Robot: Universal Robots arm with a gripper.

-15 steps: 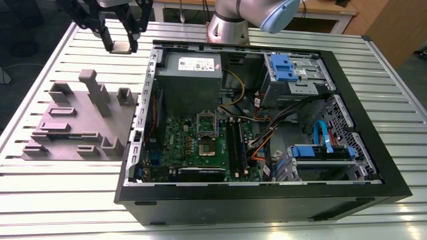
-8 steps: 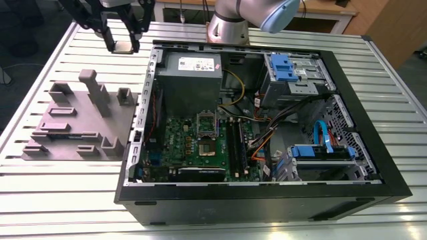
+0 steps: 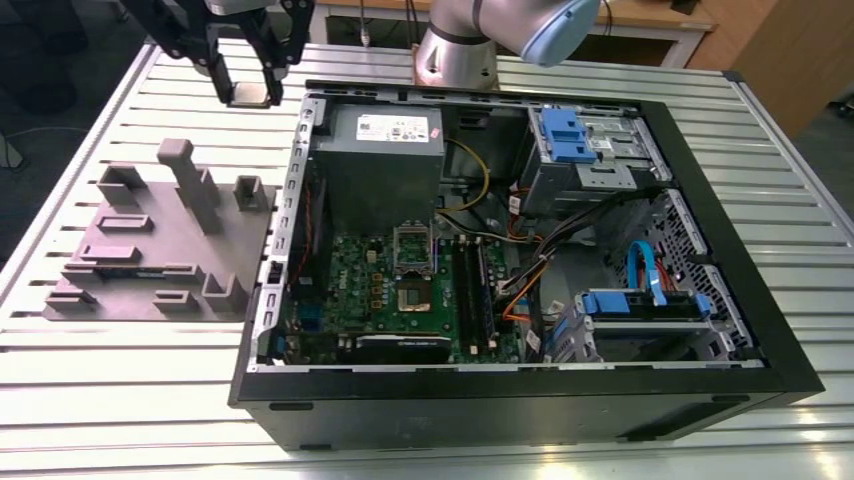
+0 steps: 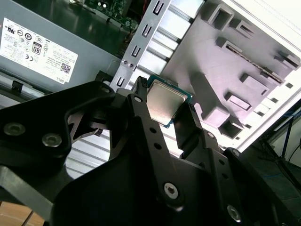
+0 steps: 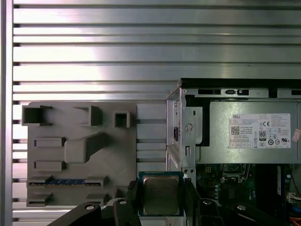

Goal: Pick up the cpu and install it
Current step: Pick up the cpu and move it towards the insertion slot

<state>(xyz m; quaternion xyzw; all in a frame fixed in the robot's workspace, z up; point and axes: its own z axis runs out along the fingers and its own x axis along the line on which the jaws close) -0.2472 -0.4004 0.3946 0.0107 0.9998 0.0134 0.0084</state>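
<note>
The cpu is a small flat square chip with a silver-grey metal top and a thin green edge. My gripper is shut on it, one black finger on each side, which both wrist views show, the first with the cpu between the fingers. In the exterior view my gripper hangs with the cpu above the slatted table at the far left, beyond the grey plastic fixture and just off the open computer case's far left corner. The motherboard's socket lies inside the case.
A grey power supply box with a white label fills the case's far left part. Blue drive brackets, cables and memory slots crowd the rest. The arm's base stands behind the case. The slatted metal table runs around everything.
</note>
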